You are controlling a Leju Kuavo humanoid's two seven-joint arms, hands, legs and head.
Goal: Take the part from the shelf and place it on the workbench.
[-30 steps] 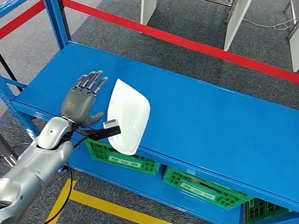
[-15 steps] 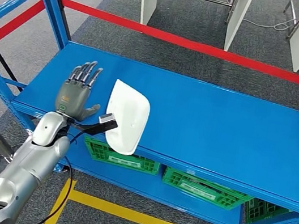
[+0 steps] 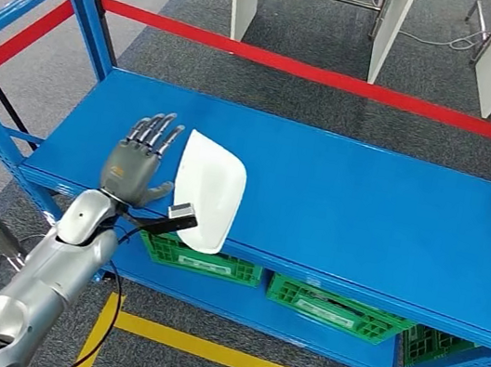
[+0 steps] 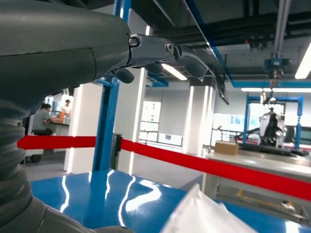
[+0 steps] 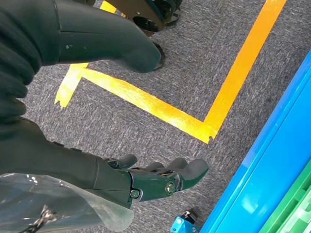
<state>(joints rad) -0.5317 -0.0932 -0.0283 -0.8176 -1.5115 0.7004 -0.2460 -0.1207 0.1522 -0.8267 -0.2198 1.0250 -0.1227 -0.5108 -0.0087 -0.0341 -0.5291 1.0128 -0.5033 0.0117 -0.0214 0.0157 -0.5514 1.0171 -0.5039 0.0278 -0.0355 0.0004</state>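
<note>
My left hand (image 3: pixel 133 168) hovers open over the blue shelf (image 3: pixel 340 199), just beside the white part (image 3: pixel 208 189).

The fingers (image 3: pixel 155 131) of my left hand are spread and straight, holding nothing, above the near left end of the shelf top. The white part lies on the shelf close to its front edge, with its near end sticking out past that edge; whether my thumb touches it I cannot tell. My right hand (image 5: pixel 121 174) hangs low over the grey carpet (image 5: pixel 176 68) with yellow floor tape (image 5: pixel 154 107), its fingers loosely curled and apart, gripping nothing. Green crates (image 3: pixel 335 310) sit on the lower shelf level, and a red barrier strip (image 3: pixel 331 75) runs behind the shelf.
</note>
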